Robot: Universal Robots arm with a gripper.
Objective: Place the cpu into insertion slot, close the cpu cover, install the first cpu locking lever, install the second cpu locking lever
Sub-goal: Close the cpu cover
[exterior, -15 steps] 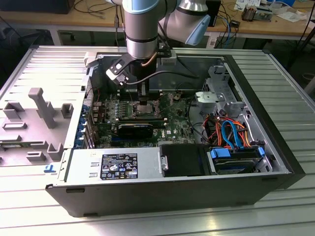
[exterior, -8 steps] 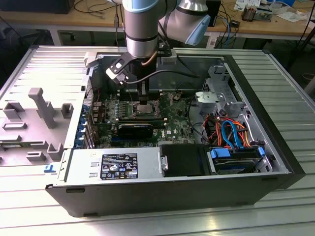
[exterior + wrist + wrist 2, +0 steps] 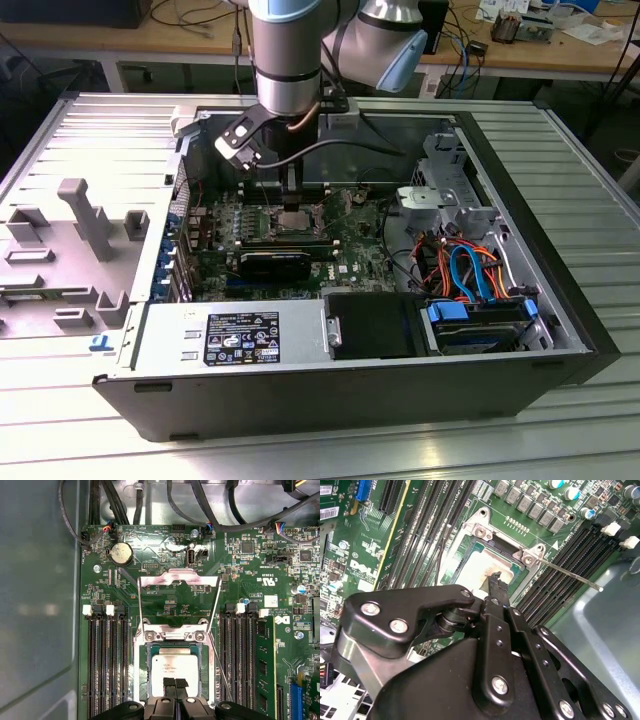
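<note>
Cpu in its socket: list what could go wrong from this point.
1. The gripper hangs shut over one edge of the cpu, which lies in the socket. Any push or drag might shift the chip or harm the socket.
2. The cpu cover stands open, folded back. Swinging it down with the chip askew could jam it.
3. The locking lever juts out free and might snag the gripper.

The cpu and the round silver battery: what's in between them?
The cpu cover, flipped open, lies between the cpu and the round battery, green board showing through its open middle. The first wrist view shows this.
</note>
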